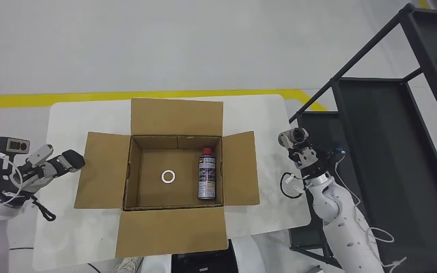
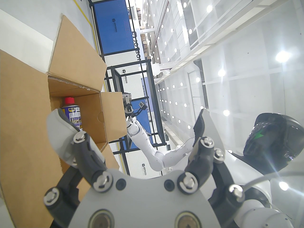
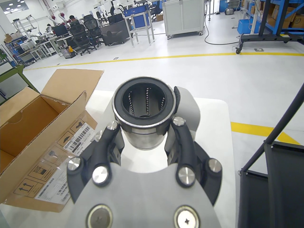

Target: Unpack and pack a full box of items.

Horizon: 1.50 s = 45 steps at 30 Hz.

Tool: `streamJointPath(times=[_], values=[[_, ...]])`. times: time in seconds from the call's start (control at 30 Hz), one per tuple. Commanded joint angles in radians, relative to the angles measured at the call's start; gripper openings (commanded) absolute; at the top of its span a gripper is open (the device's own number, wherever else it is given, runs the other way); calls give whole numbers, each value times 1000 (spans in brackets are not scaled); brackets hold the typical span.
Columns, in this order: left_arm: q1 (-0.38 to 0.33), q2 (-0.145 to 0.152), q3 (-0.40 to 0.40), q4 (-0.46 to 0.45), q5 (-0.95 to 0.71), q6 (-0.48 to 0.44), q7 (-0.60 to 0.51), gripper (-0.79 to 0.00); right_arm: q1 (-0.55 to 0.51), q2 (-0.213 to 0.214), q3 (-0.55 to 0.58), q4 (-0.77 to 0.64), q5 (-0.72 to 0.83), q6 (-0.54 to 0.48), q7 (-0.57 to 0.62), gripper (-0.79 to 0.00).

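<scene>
Your corrugated cardboard box (image 1: 176, 112) sits open on the white table (image 1: 270, 116), four flaps splayed. Inside, a glossy spray can (image 1: 207, 177) rests against the right wall, with a small white ring (image 1: 168, 177) beside it. Your right gripper (image 3: 146, 105), past the right flap, clamps a hollow steel bearing (image 3: 143, 122), its lower end hidden. The left gripper (image 2: 130, 122) gapes wide and empty.

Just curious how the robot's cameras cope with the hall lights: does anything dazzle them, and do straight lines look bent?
Left wrist view: the ceiling lamps flare into star streaks beyond the open left gripper. Right wrist view: even light, a glint on the rim of the bearing, and the yellow floor line bows slightly. Top view: soft, even light on the box, no glare.
</scene>
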<state>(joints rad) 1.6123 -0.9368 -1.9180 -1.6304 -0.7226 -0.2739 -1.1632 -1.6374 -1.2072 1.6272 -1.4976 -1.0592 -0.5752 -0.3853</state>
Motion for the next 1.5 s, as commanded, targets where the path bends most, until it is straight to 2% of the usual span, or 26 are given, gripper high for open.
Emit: streamJointPath(times=[0.0,0.17,0.43,0.87,1.13,1.47], values=[[0,0,0,0,0,0,0,0,8,-1,-5,9,6,-3,1,-785],[0,0,0,0,0,0,0,0,7,2,13,-23,24,-13,11,-785],[0,0,0,0,0,0,0,0,0,14,103,-50,112,-46,51,-785],[0,0,0,0,0,0,0,0,-75,33,257,-134,241,-178,93,-785],[0,0,0,0,0,0,0,0,-110,38,342,-193,245,-153,119,-785],[0,0,0,0,0,0,0,0,-100,40,357,-141,222,-161,130,-785]])
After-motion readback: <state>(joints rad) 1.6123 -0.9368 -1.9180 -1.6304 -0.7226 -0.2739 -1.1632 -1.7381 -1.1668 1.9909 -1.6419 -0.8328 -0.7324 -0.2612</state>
